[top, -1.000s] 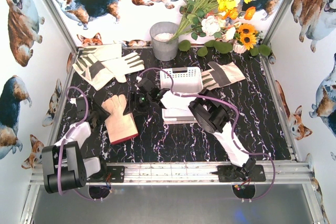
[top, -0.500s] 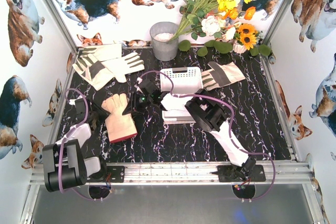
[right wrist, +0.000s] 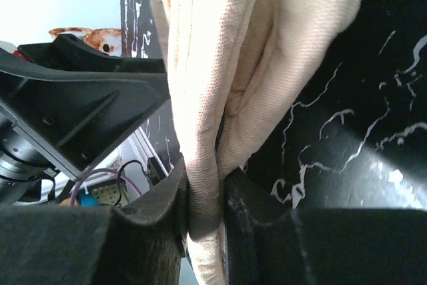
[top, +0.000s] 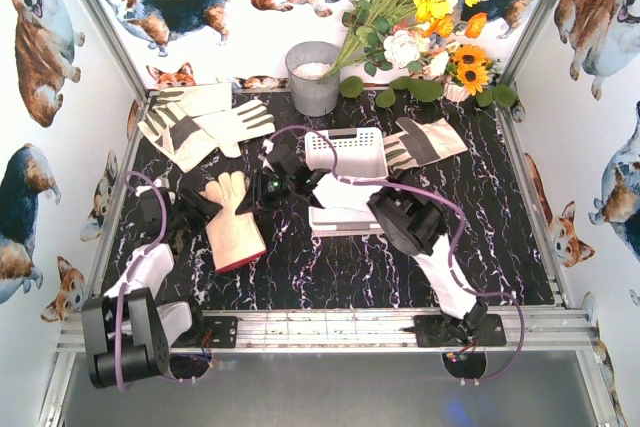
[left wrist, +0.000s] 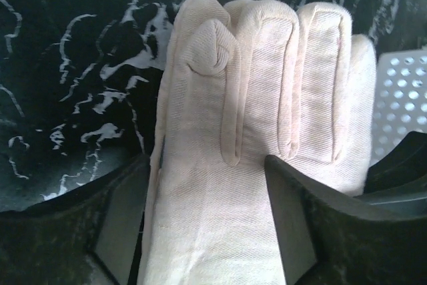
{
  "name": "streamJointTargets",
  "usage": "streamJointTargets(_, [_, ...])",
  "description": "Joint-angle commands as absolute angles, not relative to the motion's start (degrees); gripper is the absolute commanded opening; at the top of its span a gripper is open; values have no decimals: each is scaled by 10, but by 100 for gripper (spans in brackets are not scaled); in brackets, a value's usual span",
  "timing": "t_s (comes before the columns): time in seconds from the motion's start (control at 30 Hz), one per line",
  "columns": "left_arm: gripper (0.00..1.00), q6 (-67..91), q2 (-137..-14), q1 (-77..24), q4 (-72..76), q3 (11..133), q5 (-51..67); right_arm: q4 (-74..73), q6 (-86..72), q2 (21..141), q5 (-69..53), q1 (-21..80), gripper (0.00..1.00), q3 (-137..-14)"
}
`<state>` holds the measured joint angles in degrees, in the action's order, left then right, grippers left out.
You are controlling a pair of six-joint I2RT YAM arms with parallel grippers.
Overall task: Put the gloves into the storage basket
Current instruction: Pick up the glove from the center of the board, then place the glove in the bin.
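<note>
The white storage basket (top: 345, 152) stands mid-table, perforated wall facing up. The right arm (top: 410, 222) reaches across most of its inside, so I cannot tell its contents. Just behind it, a grey metal bucket (top: 313, 87) holds something white. A peach glove (top: 232, 232) lies just left of the basket, its long axis near to far, fingers pointing far and its red-edged cuff near. Three more gloves (top: 195, 122) overlap at the far left, and another glove (top: 425, 142) lies just right of the basket. The left gripper (top: 203, 202) is spread apart astride the peach glove, not clamping it. The right gripper (top: 268, 187) pinches a fold of the same glove.
</note>
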<state>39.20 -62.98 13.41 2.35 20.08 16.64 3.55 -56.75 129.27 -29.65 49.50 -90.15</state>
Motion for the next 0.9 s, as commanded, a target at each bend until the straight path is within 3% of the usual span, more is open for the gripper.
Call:
streamJointTargets(0.0, [68, 391, -595, 134, 8, 223, 220, -28, -515, 1201, -251, 496, 0, -923])
streamJointTargets(0.37, [99, 338, -483, 133, -105, 308, 205, -223, -464, 1098, -170, 452, 0, -928])
streamJointTargets(0.87, [100, 172, -442, 134, -249, 416, 99, -307, -432, 943, -211, 334, 0, -887])
